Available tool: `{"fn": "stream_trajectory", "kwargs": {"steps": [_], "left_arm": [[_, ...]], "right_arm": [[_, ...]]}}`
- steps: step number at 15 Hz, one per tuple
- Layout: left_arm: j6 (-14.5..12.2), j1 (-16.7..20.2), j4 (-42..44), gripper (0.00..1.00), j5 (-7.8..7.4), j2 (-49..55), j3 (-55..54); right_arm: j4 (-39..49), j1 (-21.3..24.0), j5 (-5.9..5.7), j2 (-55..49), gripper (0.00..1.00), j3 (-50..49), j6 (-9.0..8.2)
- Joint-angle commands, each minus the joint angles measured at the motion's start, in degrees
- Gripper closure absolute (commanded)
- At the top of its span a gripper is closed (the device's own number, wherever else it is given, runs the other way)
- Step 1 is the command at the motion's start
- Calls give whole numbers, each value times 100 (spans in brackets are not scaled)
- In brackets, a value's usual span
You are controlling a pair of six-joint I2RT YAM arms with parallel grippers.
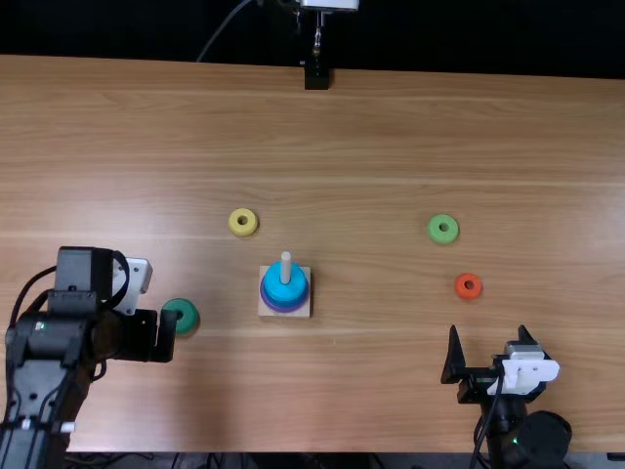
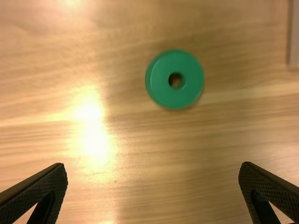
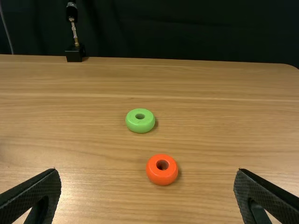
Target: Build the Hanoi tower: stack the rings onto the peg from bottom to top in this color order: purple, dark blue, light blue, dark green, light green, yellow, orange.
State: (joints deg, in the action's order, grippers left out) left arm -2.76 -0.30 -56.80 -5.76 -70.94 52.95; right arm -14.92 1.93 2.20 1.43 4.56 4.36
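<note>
Left gripper [image 1: 156,336], right gripper [image 1: 488,333] gape wide, empty; dark green ring [image 1: 187,321] near left one; light blue ring [image 1: 283,286] tops stack on peg [image 1: 286,264]; yellow ring [image 1: 234,226], light green ring [image 1: 436,224], orange ring [image 1: 460,284] lie loose

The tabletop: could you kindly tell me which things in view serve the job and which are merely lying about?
For the job:
peg on its wooden base
light blue ring, topmost on it
darker rings beneath
loose dark green ring, light green ring, yellow ring, orange ring
left pincer, right pincer

Merely about:
black stand at the far edge
thin cable
</note>
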Motion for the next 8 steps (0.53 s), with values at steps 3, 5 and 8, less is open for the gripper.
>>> {"fn": "stream_trajectory", "kwargs": {"steps": [3,5,8], "left_arm": [[-19,-269,79,0,-57,-860,330],[2,-489,142,0,17,-1150,348],[2,-542,722,0,17,-1467,321]], "right_arm": [[-455,70,76,-143,0,-385,-35],[-455,70,76,-143,0,-385,-35],[-455,70,76,-143,0,-385,-35]]}}
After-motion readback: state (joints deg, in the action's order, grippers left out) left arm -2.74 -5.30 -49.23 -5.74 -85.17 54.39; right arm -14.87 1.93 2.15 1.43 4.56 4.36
